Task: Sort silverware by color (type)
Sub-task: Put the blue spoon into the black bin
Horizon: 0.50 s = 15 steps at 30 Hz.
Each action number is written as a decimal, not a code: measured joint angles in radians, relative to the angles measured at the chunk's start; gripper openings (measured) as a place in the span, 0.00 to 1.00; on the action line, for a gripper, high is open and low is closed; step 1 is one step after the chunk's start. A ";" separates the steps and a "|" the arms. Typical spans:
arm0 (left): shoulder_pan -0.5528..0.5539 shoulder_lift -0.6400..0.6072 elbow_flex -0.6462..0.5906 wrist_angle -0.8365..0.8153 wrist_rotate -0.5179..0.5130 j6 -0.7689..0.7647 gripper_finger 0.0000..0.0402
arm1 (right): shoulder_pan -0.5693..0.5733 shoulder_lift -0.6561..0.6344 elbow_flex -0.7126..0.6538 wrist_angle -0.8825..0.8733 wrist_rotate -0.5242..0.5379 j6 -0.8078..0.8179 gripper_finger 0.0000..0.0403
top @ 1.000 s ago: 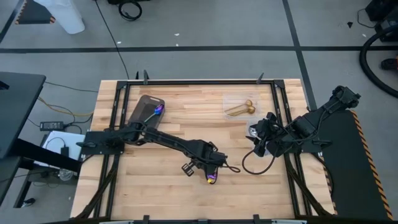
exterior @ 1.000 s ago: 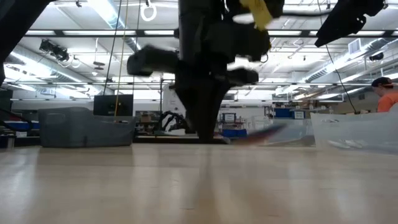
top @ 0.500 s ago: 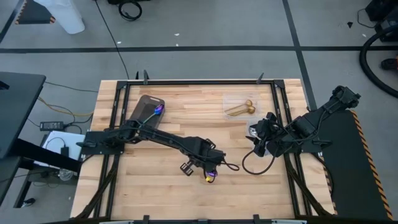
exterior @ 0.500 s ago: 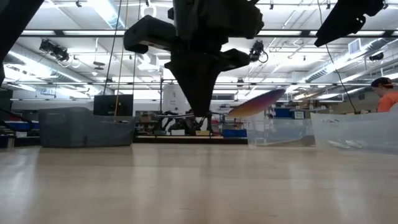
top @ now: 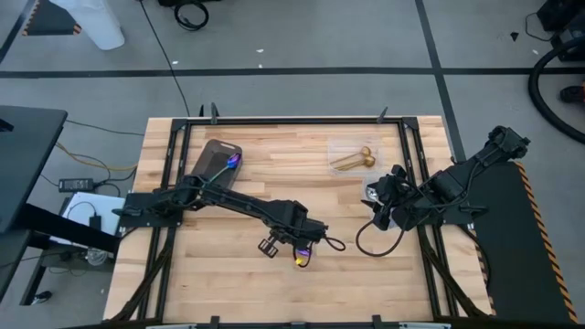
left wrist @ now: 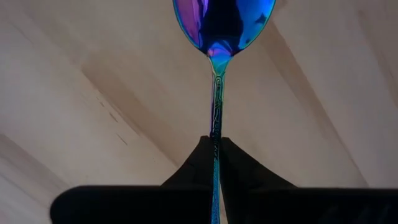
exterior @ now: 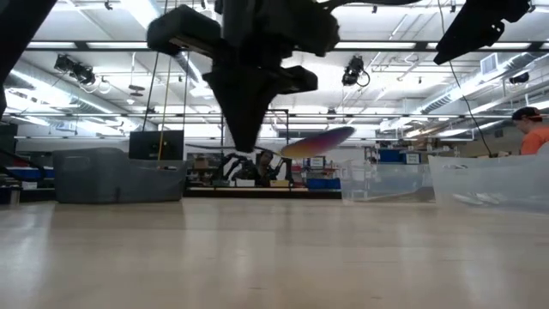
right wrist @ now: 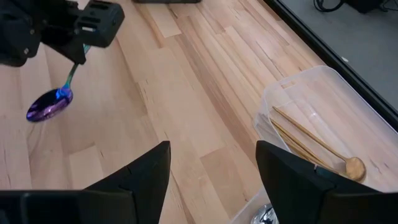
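Observation:
My left gripper (top: 291, 243) is over the table's middle, shut on an iridescent purple-blue spoon (top: 300, 260). The spoon's bowl (exterior: 317, 142) hangs above the wood in the low view. A second iridescent spoon (top: 228, 164) lies in the dark grey tray (top: 208, 157) at far left. Gold spoons (top: 352, 161) lie in a clear container (top: 340, 146) at far right. My right gripper (right wrist: 214, 180) is open by the table's right edge, next to another clear container (top: 373, 192) with a silver piece (right wrist: 267, 214) in it. My left gripper pinches the iridescent spoon's teal handle (left wrist: 215, 124) between its two fingers (left wrist: 193, 163). It points almost straight down. The handle runs on past the fingertips, with the bowl (left wrist: 222, 22) out in front toward the near edge. The spoon is lifted clear of the table, nearly level.
Bare wood spans the table's middle and near side (top: 228, 274). A black cable (top: 370, 242) loops on the table near my right arm. A dark frame rail (top: 274, 120) runs round the table. A person in orange (exterior: 536, 129) stands far off in the room.
My left gripper has risen and moved a little toward the table's left, staying shut. The iridescent spoon has gone with it, its bowl rising from near the tabletop until it is clear of the wood.

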 joint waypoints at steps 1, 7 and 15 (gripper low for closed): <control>0.000 -0.002 0.000 -0.016 -0.001 -0.006 0.03 | 0.000 0.000 0.000 0.000 0.000 0.000 0.61; 0.000 -0.027 0.000 -0.072 -0.005 -0.063 0.03 | 0.000 0.000 0.000 0.002 -0.001 0.000 0.61; -0.004 -0.056 0.000 -0.080 -0.005 -0.112 0.03 | 0.000 0.000 0.000 0.008 -0.002 0.000 0.61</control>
